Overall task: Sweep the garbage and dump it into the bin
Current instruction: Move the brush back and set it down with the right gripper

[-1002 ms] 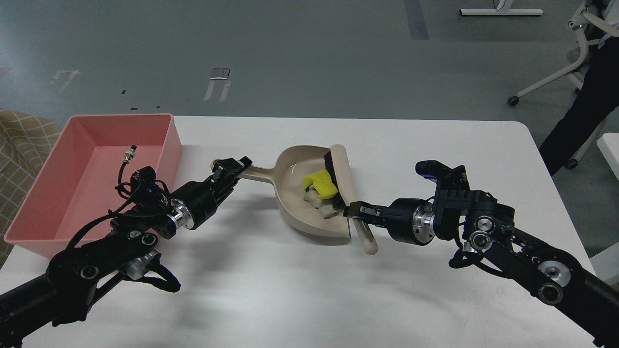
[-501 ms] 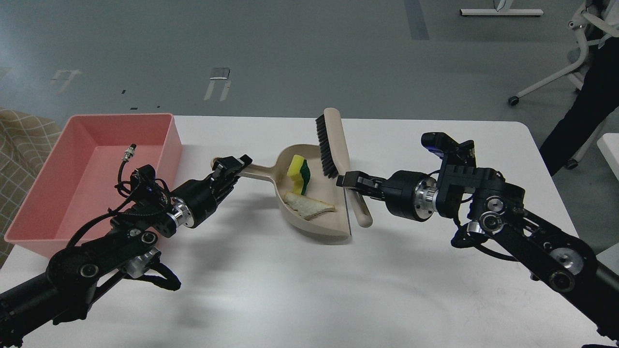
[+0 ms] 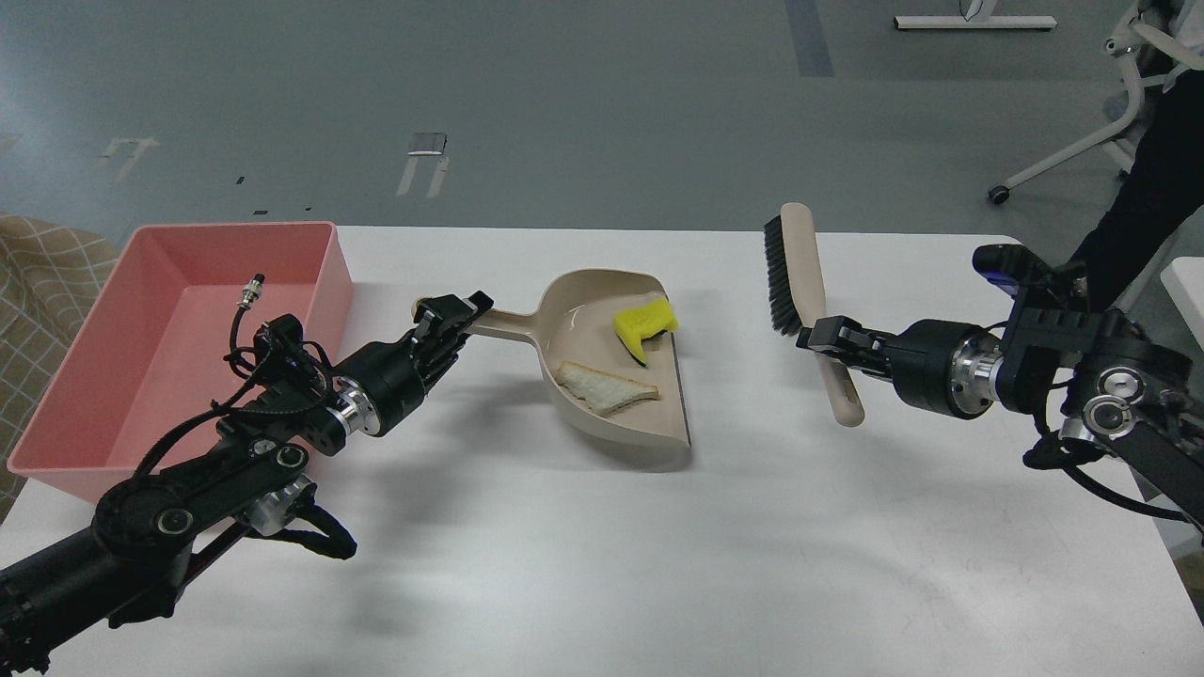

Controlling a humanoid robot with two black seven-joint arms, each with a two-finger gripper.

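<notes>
Left end effector [image 3: 450, 318] pinches the dustpan [image 3: 611, 376] by its handle tip, mid-desk. In the pan: bread slice [image 3: 604, 387] — soft, crumbly — and yellow sponge [image 3: 644, 324], light, springy; both probably slide when tipped. Right end effector [image 3: 832, 338] clamps the brush [image 3: 800, 282] toward the right edge. Pink bin [image 3: 141, 348] sits at the far-left corner.

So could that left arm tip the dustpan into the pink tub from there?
Probably yes: the left end effector grips the dustpan handle, the pink tub sits just beside it, and nothing lies between them.
</notes>
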